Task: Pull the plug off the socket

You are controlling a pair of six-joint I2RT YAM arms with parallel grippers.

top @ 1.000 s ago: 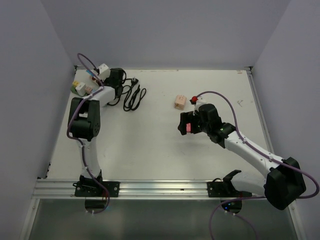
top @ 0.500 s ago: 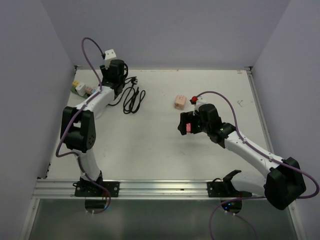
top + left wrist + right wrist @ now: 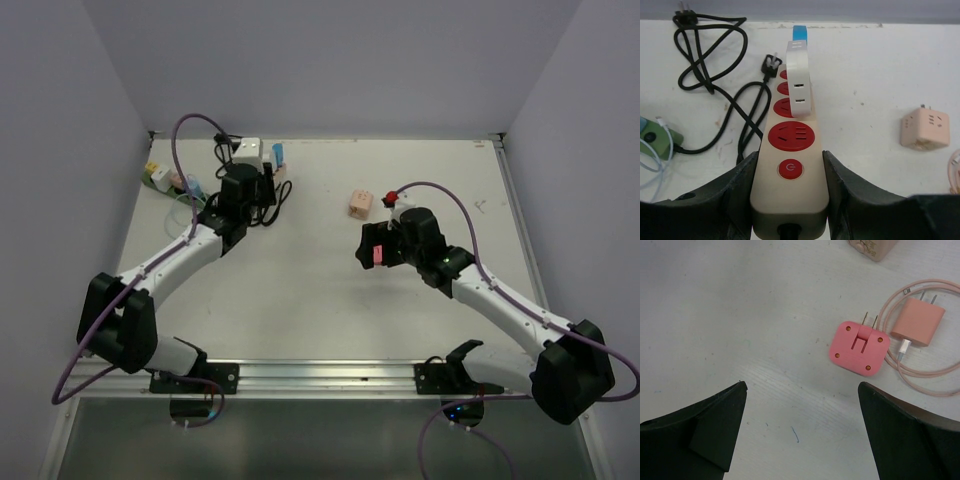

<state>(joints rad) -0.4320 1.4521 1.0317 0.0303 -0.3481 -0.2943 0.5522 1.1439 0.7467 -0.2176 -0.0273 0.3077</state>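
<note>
My left gripper [image 3: 790,167] is clamped on the button end of the beige socket strip [image 3: 791,136], with the white plug [image 3: 799,85] seated mid-row. My right gripper [image 3: 801,385] hangs wide open, well apart. I reckon yanking the plug could twist the strip out of my fingers.

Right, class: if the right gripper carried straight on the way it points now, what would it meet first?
Most likely the bare table. The open right gripper points down at it; the pink plug lies just beside that line and would probably be missed, though depth is unclear.
</note>
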